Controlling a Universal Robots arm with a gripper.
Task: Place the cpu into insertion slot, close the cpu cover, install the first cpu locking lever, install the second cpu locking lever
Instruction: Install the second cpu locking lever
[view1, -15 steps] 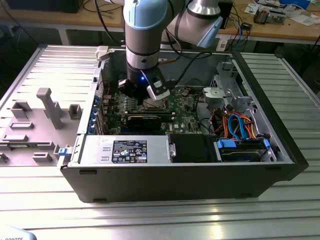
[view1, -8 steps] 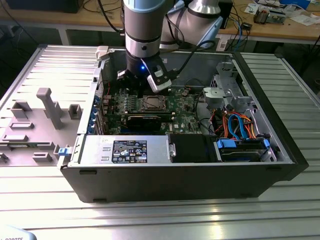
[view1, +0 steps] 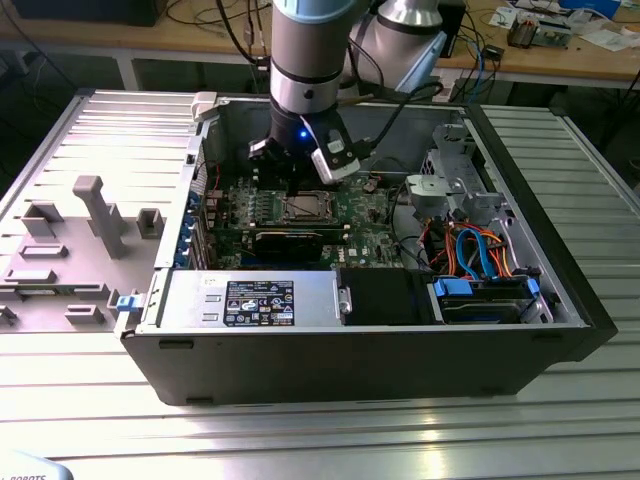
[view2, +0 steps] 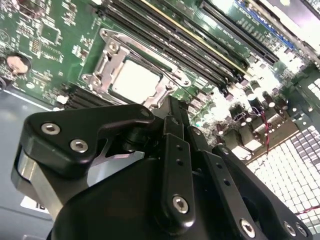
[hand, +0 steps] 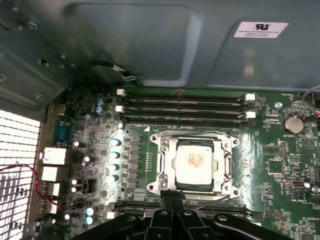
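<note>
the arm's tool (view1: 300, 172) is hanging low inside the open computer case (view1: 520, 200), which is lying on a ribbed metal surface (view1: 330, 425). its fingers (hand: 172, 197) are pressed together, holding nothing, their tips sitting just at the near edge of the insertion slot (hand: 196, 162) in the first wrist view. the cpu (hand: 195, 160) is already lying flat in that slot on the green motherboard (hand: 280, 165), its silver-grey top showing through the window of the cpu cover (hand: 165, 162), which is lying down over it. in the second wrist view the same cpu (view2: 135, 80) is showing pale inside the cover (view2: 107, 62), with the tool's black linkages in front of it. long black memory slots (hand: 185, 107) are running beside the socket on the side away from the tool. whether the thin locking levers are hooked down is too fine to tell. in the exterior view the socket (view1: 303, 208) is sitting just below the tool, and a grey moulded tray (view1: 70, 240) is lying well apart toward the exterior view's left.
</note>
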